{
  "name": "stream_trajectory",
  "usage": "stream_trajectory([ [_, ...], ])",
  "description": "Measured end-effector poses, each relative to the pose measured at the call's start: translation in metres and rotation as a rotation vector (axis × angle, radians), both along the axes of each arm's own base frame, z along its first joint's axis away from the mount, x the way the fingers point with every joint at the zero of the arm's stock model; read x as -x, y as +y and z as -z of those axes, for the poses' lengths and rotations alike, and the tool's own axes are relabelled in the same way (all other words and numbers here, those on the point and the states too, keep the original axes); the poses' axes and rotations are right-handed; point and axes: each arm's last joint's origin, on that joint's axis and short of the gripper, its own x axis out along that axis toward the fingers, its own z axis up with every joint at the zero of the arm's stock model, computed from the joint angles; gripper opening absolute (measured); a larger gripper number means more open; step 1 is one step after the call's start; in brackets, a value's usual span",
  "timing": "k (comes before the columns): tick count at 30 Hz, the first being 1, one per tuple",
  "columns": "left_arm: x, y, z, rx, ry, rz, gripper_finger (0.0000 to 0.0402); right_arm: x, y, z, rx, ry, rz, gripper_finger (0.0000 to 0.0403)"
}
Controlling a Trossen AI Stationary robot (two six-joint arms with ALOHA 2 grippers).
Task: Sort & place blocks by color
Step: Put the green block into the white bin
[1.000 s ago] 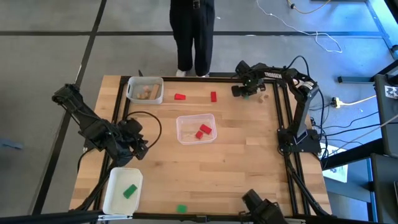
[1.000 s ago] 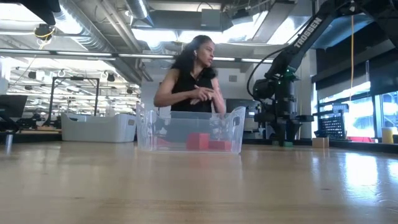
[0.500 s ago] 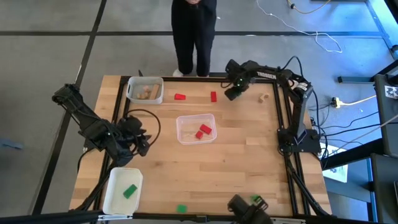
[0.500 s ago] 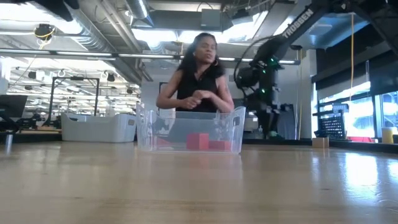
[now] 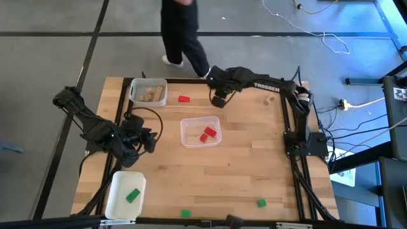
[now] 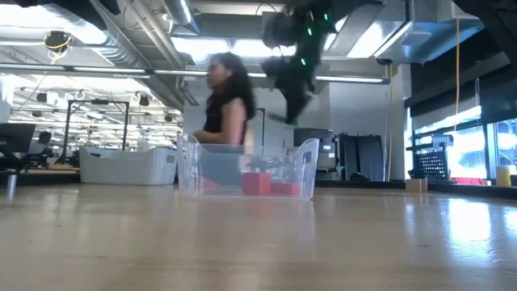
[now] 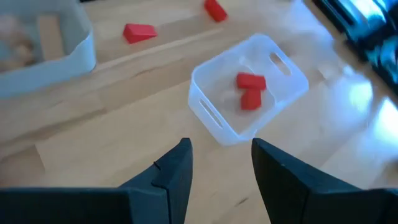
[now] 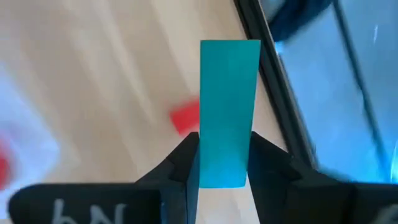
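My right gripper (image 5: 219,100) hangs above the table's far edge, shut on a long green block (image 8: 229,106), with a loose red block (image 8: 185,117) on the table below it. Another red block (image 5: 184,99) lies to its left. Two red blocks (image 7: 250,90) lie in the clear tray (image 5: 186,141) at mid-table. Tan blocks (image 5: 148,94) fill the white tray (image 5: 135,84) at the far left. One green block (image 5: 132,195) lies in the near-left white tray (image 5: 113,205). My left gripper (image 7: 221,163) is open at the table's left, pointing at the clear tray. My right gripper pinches the green block's two long sides near one end (image 8: 224,167) between its two fingers. The block lies along the fingers and sticks out well past their tips. The fingers slant downward. The block is lifted clear of the table.
Two green blocks (image 5: 185,214) (image 5: 261,203) lie near the front edge. A tan block (image 5: 269,99) lies at the far right. A person (image 5: 181,32) walks past beyond the far edge. Bare wood shows between the clear tray and the front edge.
My right gripper has swung from the far right corner toward the table's left along the far edge, rising and rolling, with the green block still between its fingers. The person has stepped to the left. A green block now lies near the front edge at the right.
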Motion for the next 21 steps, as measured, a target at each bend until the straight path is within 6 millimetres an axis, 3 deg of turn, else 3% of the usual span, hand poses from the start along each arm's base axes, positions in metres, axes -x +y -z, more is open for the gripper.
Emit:
stream_trajectory([
  [8,-0.012,0.02,-0.001,0.02,-0.022,-0.142,0.0156,-0.035,0.051,-0.041,0.201,-0.116,-0.26,0.0099],
  [13,-0.013,0.034,-0.007,0.014,-0.038,-0.151,0.0156,-0.044,0.075,-0.045,0.234,-0.14,-0.364,0.0099],
  [21,-0.014,0.053,-0.031,0.031,-0.149,-0.001,0.0156,-0.053,0.102,-0.049,0.268,-0.183,-0.456,0.0099],
])
